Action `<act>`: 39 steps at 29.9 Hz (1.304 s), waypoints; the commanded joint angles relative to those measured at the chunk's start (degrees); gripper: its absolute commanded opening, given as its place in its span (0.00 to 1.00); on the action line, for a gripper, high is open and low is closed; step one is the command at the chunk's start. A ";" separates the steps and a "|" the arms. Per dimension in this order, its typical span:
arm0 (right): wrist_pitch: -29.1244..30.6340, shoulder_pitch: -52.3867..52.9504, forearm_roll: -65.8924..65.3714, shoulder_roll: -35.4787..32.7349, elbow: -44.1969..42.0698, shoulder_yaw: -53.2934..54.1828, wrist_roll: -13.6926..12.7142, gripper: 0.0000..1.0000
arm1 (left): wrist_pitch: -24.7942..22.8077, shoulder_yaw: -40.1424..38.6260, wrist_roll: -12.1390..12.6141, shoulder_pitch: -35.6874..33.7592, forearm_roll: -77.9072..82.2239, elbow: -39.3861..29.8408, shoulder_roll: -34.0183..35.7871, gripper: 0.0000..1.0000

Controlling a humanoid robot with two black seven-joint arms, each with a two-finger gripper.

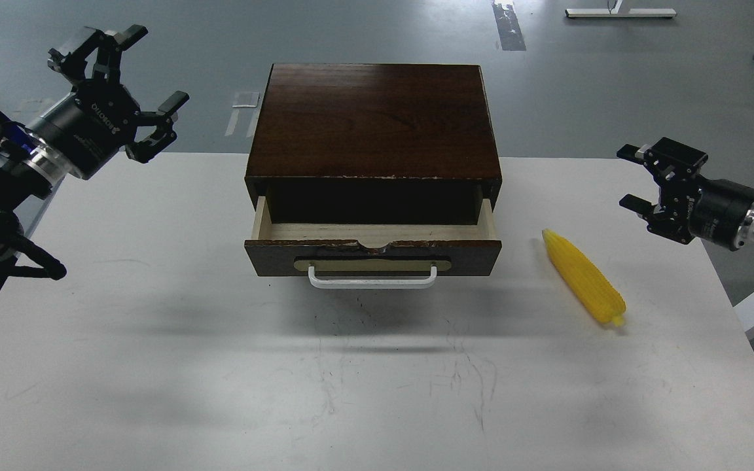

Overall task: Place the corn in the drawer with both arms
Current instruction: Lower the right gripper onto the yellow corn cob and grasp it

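Observation:
The corn [583, 277], a yellow cob, lies on the white table [154, 366] to the right of the dark wooden box [374, 121]. The drawer [373, 243] is pulled partly out, its pale inside empty, its white bar handle [372, 278] facing me. My left gripper [129, 82] is open and empty, raised at the far left, away from the box. My right gripper [633, 178] is open and empty, up and to the right of the corn, not touching it.
The box stands at the table's back middle. Grey floor lies beyond the far edge. The table's right edge runs close behind the right gripper. Bare tabletop stretches in front of the drawer.

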 commanded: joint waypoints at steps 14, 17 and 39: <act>-13.60 -0.48 -31.98 4.41 -0.49 -10.78 0.00 1.00 | -0.06 -0.24 -0.06 0.61 0.09 -0.12 -1.17 0.98; -13.77 0.13 -32.16 6.78 -0.49 -11.83 0.00 1.00 | -0.06 -0.24 -0.06 0.61 0.10 -0.21 -1.17 0.98; -15.35 7.07 -32.34 6.88 1.87 -20.28 0.00 0.08 | -0.06 -0.24 -0.06 0.61 0.54 -0.38 -1.09 0.98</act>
